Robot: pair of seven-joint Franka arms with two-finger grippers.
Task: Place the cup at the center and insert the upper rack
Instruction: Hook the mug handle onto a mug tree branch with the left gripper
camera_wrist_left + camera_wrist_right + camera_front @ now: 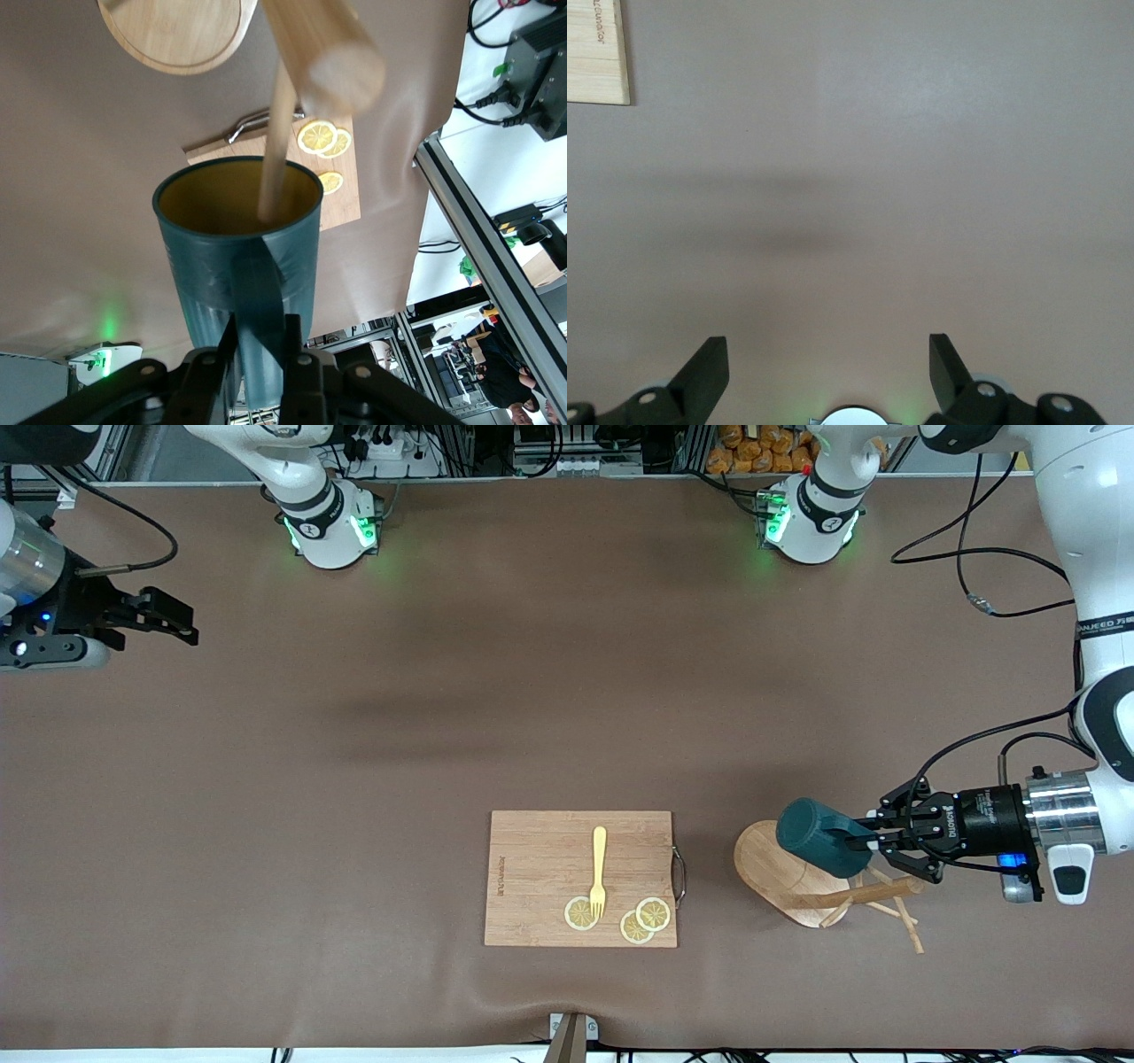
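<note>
The cutting board (580, 879) lay on the table (354, 779) nearest the front camera, carrying a yellow fork (599, 871) and three lemon slices (653, 913). Toward the left arm's end of the table, beside the board, the mug tree (788, 877) stood upright, its oval base (771, 864) flat on the table and its post (873, 892) rising toward the cameras.

The left gripper (864, 840) was over the mug tree, fingers (297, 367) clamped on the handle of the cup (813, 831). The cup was held on its side in the air, up by the tree's upper pegs. In the left wrist view, a peg (276, 150) crossed in front of the cup's (239, 257) yellow mouth; whether it touched could not be told.

The right gripper (168, 622) waited over bare table at the right arm's end, fingers (709, 367) spread apart and empty.
</note>
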